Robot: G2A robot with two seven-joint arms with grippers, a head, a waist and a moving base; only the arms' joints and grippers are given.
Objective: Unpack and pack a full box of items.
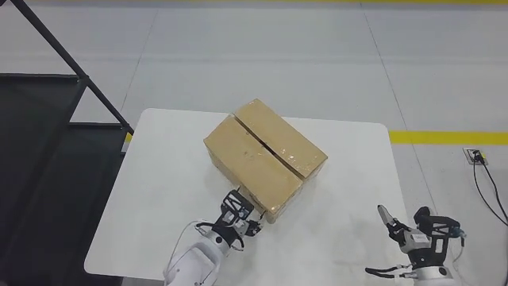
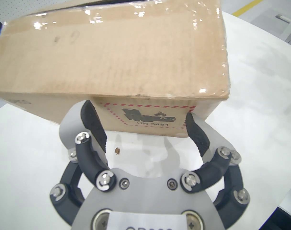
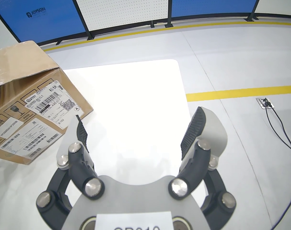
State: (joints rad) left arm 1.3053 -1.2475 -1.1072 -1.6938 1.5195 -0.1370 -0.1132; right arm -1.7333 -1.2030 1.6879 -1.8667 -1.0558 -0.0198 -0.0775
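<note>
Left claw (image 2: pixel 139 113) standing spread, facing near side of box (image 1: pixel 264 157), just below flap edge; right claw (image 3: pixel 139 114), likewise spread, hanging well apart over bench (image 1: pixel 159 206).

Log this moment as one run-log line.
box: on table, top flaps folded down | left gripper: open, at box's near end | right gripper: open, apart from box, above table
</note>
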